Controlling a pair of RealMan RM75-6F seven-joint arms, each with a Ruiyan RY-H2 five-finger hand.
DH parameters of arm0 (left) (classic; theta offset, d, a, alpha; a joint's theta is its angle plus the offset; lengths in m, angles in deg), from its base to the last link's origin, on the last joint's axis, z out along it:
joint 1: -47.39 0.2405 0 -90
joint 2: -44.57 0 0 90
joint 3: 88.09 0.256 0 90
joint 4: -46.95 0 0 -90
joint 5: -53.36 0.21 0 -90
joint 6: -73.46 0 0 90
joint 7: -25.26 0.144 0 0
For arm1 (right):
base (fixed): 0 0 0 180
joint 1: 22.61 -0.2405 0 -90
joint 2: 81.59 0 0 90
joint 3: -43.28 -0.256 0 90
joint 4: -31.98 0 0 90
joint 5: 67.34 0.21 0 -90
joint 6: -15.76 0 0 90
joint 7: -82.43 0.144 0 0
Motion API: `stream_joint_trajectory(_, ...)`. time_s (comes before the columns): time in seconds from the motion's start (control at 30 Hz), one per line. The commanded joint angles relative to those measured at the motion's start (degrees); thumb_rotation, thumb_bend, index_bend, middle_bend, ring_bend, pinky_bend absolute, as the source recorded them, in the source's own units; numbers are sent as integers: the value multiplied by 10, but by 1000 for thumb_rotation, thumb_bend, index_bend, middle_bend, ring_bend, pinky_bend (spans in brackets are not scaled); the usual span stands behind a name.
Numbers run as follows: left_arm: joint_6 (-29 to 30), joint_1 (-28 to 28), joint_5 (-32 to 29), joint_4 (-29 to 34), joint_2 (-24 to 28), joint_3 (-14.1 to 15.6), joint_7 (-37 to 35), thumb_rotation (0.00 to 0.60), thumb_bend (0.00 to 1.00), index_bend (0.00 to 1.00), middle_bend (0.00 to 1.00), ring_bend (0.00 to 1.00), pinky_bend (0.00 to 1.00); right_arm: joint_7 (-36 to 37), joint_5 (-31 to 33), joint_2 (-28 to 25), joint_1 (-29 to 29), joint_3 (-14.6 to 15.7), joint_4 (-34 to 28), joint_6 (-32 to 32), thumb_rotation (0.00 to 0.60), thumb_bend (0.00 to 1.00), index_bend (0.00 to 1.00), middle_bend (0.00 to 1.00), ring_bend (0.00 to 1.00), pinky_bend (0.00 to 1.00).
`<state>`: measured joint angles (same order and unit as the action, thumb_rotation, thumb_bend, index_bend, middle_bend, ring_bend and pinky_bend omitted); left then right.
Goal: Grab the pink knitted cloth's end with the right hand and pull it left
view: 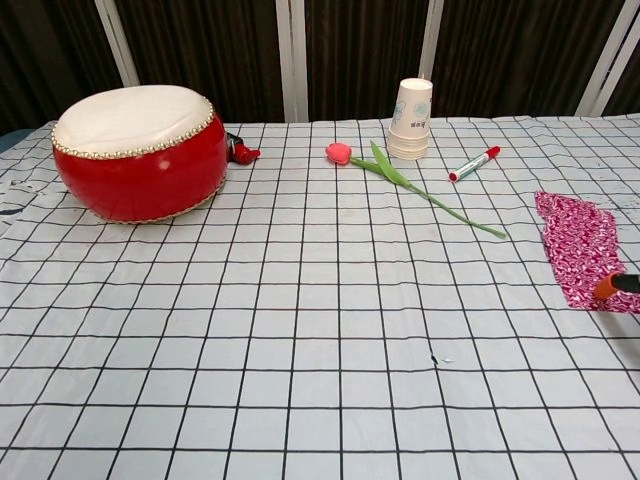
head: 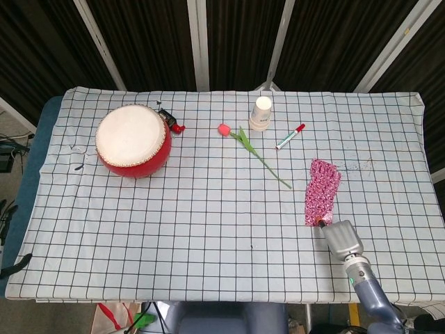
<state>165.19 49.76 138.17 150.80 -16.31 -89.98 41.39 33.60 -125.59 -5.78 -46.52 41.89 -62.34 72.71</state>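
The pink knitted cloth [head: 322, 191] lies flat on the checked tablecloth at the right, its long side running away from me. In the chest view the cloth [view: 580, 245] sits at the right edge. My right hand [head: 343, 240] is just past the cloth's near end, back of the hand facing up. An orange fingertip [head: 322, 223] touches that near end, and the same fingertip [view: 607, 287] shows low on the cloth in the chest view. The other fingers are hidden, so a grip cannot be made out. My left hand shows at the left edge of the head view.
A green-stemmed pink tulip [head: 252, 149] lies left of the cloth, with a red marker [head: 290, 137] and stacked paper cups [head: 261, 113] behind it. A red drum [head: 133, 140] stands far left. The table's right edge [head: 425, 174] is near the cloth.
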Motion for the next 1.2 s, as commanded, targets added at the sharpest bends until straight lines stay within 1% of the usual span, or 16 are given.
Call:
stream_joint_trajectory(0.03, 0, 0, 0, 0, 0, 0, 1, 600, 247, 122, 2, 0, 19, -5, 9, -1, -5, 5, -2, -1, 600, 684, 216, 811, 743, 548)
stream_joint_trajectory(0.23, 1, 0, 1, 0, -1, 0, 3, 600, 247, 122, 2, 0, 19, -1, 11, -8, -5, 15, -9, 4, 600, 684, 217, 811, 743, 548)
stream_joint_trajectory(0.5, -2, -2, 2, 1, -3, 2, 7, 600, 247, 122, 2, 0, 19, 21, -30, -33, 10, 48, -42, 32, 600, 684, 218, 811, 743, 547)
stream_joint_trajectory(0.67, -1, -2, 1, 1, -4, 1, 9, 600, 247, 122, 2, 0, 19, 22, -53, -43, 19, 72, -53, 42, 600, 685, 224, 811, 743, 548)
stream_joint_trajectory(0.83, 1, -1, 0, 1, -3, 0, 8, 600, 246, 122, 2, 0, 19, 25, -72, -52, 29, 89, -58, 53, 600, 686, 224, 811, 743, 547)
stream_joint_trajectory(0.93, 0, -1, 0, 2, -3, 1, 9, 600, 247, 122, 2, 0, 19, 36, -89, -60, 33, 87, -69, 68, 600, 686, 224, 811, 743, 547)
stream_joint_trajectory(1.03, 0, -1, 0, 2, -3, 1, 9, 600, 247, 122, 2, 0, 19, 48, -102, -64, 32, 76, -79, 80, 600, 686, 224, 811, 743, 547)
stream_joint_trajectory(1.2, 5, 1, -2, 2, -2, -1, 5, 600, 246, 122, 2, 0, 19, 52, -94, -72, 20, 52, -95, 83, 600, 686, 224, 811, 743, 548)
